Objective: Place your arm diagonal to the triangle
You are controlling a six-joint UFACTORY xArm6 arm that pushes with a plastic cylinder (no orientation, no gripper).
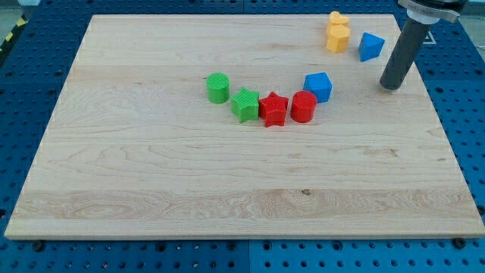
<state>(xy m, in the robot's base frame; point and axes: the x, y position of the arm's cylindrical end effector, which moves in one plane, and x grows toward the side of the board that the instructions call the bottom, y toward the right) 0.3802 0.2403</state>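
Note:
A blue triangle block [370, 46] lies near the view's top right on the wooden board [151, 189]. My tip [390, 86] stands on the board below and to the right of the triangle, a short gap apart from it. A blue cube [319, 86] lies to the tip's left. A yellow block [338, 37] and another yellow piece [337, 17] above it sit left of the triangle.
A curved row of blocks lies mid-board: a green cylinder [218, 88], a green star-like block [245, 105], a red star [273, 109] and a red cylinder [304, 107]. The board's right edge [443, 129] is close to my tip.

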